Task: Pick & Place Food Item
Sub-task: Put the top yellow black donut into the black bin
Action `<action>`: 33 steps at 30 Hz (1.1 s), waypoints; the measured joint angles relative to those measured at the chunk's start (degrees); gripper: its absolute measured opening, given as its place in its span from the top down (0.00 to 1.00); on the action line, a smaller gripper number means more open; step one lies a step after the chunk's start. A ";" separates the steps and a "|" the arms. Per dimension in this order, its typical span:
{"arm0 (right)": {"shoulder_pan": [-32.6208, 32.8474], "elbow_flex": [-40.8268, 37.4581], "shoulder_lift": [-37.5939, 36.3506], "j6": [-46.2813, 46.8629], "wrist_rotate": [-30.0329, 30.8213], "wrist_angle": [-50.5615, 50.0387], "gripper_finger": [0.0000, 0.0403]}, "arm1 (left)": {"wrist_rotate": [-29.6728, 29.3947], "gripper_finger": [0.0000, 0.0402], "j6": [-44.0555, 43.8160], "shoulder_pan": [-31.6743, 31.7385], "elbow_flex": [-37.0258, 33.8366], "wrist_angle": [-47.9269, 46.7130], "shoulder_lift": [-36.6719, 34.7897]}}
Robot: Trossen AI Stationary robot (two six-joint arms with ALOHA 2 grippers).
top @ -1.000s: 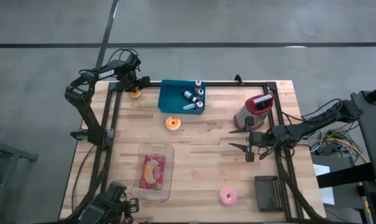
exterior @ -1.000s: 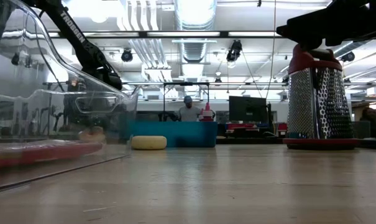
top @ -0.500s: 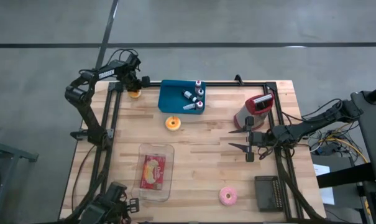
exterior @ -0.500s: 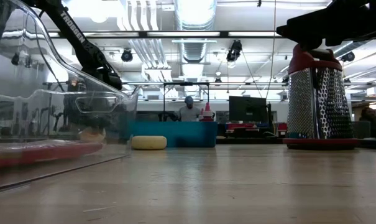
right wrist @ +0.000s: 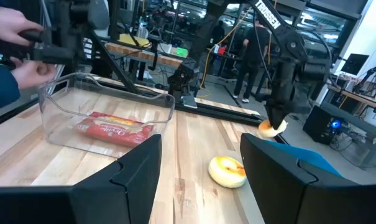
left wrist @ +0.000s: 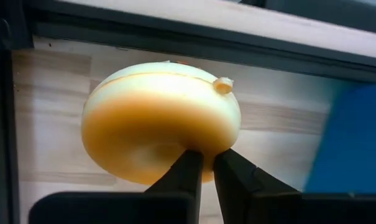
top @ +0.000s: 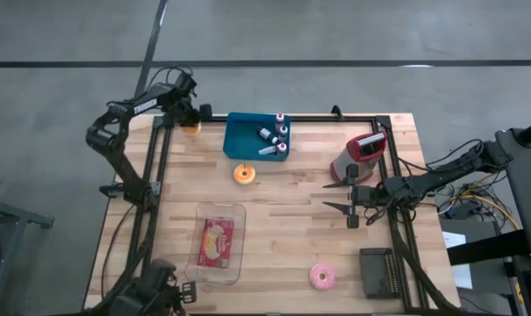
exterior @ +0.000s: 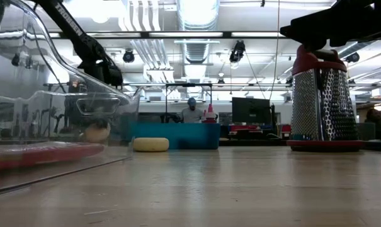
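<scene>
My left gripper [top: 190,124] is at the table's far left corner, shut on a pale yellow donut [left wrist: 160,127]. The same donut [right wrist: 271,128] hangs under the gripper in the right wrist view and shows behind the clear tub in the low view [exterior: 97,132]. A second yellow donut [top: 244,174] lies flat on the table in front of the blue tray [top: 244,139]. A pink donut [top: 322,277] lies near the front edge. My right gripper [top: 327,196] waits open beside the grater [top: 360,156], holding nothing. My left gripper pinches the donut's outer rim [left wrist: 203,144] between its two fingertips. The fingers come from above, pointing steeply down. The donut sits tilted in the hold, just off the table.
A clear tub [top: 219,219] with a red packet stands at the front left. The blue tray holds several small bottles. A dark box [top: 381,272] lies at the front right. A black frame rail [top: 335,118] runs along the far edge, and a person's hands [right wrist: 20,50] show beyond the table.
My left gripper has risen a little with the donut. In the low view the donut now sits slightly higher and more tilted than before. My right arm has kept still.
</scene>
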 joint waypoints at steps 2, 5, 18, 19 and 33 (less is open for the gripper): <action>-0.02 0.00 0.00 0.00 0.00 0.00 0.46 | 0.02 0.90 -0.02 -0.61 0.00 -0.17 -2.09; -0.02 -0.02 0.00 0.00 0.02 0.00 0.46 | -0.24 0.90 -0.17 -2.09 -0.01 -0.18 -5.53; -0.01 0.00 0.00 0.00 0.01 0.00 0.46 | -6.04 0.89 -0.87 -19.08 -0.02 3.60 -19.95; -0.01 -0.01 -0.01 -0.01 0.00 0.00 0.46 | -6.04 0.89 0.06 -20.86 -0.02 4.39 -20.84; -0.02 -0.02 -0.02 0.00 0.02 0.00 0.46 | -9.07 0.88 25.83 -50.32 -0.72 18.91 -23.11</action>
